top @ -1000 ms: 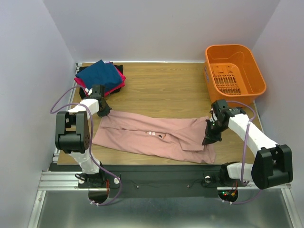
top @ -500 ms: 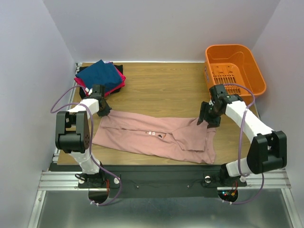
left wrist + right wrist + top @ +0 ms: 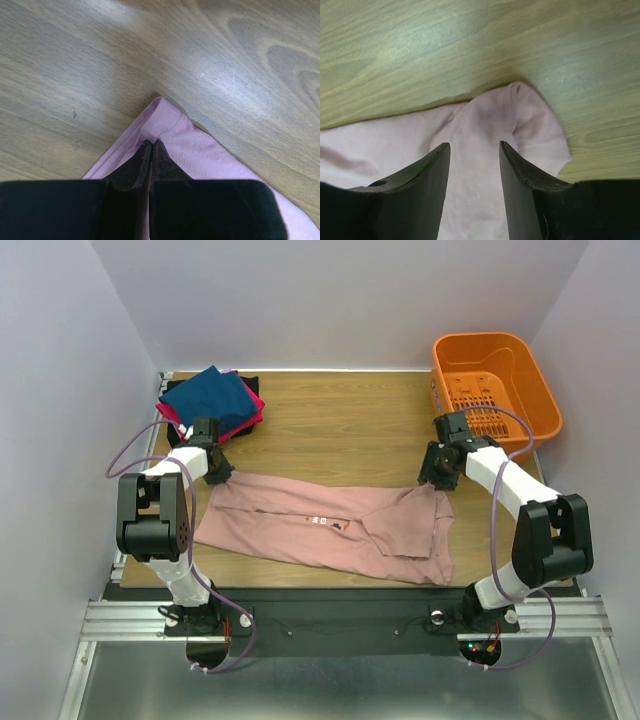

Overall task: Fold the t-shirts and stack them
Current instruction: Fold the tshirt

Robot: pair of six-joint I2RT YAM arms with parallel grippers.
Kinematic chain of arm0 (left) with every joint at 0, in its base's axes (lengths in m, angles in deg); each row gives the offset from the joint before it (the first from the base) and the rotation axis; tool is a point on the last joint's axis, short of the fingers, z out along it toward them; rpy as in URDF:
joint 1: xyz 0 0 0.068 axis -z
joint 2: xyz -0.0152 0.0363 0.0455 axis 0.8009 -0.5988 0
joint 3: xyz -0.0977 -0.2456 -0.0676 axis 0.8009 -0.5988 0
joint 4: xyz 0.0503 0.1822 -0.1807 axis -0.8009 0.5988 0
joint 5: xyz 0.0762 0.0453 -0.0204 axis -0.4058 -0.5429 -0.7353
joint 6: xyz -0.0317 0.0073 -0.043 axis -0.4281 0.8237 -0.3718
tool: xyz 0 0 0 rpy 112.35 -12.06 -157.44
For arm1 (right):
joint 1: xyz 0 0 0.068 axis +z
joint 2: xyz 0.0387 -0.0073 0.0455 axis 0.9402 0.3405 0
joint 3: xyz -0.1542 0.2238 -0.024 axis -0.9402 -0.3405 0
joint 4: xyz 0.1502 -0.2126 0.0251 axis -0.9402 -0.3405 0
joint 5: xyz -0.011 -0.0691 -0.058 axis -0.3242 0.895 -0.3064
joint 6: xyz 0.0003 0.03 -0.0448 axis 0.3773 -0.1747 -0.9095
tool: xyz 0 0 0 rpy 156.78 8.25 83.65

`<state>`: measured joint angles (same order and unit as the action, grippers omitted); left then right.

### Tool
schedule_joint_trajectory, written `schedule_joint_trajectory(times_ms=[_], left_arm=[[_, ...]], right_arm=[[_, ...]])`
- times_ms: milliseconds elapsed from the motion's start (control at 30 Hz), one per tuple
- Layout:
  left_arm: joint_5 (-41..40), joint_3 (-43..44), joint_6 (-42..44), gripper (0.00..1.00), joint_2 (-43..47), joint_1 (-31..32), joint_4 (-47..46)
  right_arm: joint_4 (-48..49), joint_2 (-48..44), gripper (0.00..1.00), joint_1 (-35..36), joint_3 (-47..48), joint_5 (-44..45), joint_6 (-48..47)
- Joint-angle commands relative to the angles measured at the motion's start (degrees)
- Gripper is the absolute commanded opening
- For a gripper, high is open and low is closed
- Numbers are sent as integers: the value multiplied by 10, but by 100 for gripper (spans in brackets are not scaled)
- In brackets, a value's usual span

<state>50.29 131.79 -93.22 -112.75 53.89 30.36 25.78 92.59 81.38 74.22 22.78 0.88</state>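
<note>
The dusty-pink t-shirt (image 3: 330, 525) lies folded lengthwise as a long band across the near half of the table. My left gripper (image 3: 218, 476) is shut on its far left corner; in the left wrist view the fingertips (image 3: 152, 143) pinch the hemmed pink cloth (image 3: 200, 150). Over the shirt's far right corner my right gripper (image 3: 432, 478) stands open, its two fingers (image 3: 432, 165) straddling the pink cloth (image 3: 530, 125) without closing on it. The folded navy-blue t-shirt (image 3: 210, 395) tops a stack with magenta (image 3: 252, 420) and black (image 3: 250, 386) ones at the far left.
An orange plastic basket (image 3: 495, 385) sits at the far right corner, just behind the right arm. The side walls stand close to both table edges. Bare wood (image 3: 340, 425) lies between the stack and the basket.
The right gripper let go of the shirt's right edge, opened, and moved away from the arm bases to the shirt's far right corner. The left gripper has not moved.
</note>
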Motion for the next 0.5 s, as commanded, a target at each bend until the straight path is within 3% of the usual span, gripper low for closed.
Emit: schedule_joint_trajectory(times_ms=[0, 467], left_arm=[[-9, 2, 12, 0, -29, -19, 25], [0, -7, 9, 0, -33, -28, 19]], right_arm=[[43, 4, 50, -7, -2, 56, 1], [94, 17, 56, -7, -48, 64, -16]])
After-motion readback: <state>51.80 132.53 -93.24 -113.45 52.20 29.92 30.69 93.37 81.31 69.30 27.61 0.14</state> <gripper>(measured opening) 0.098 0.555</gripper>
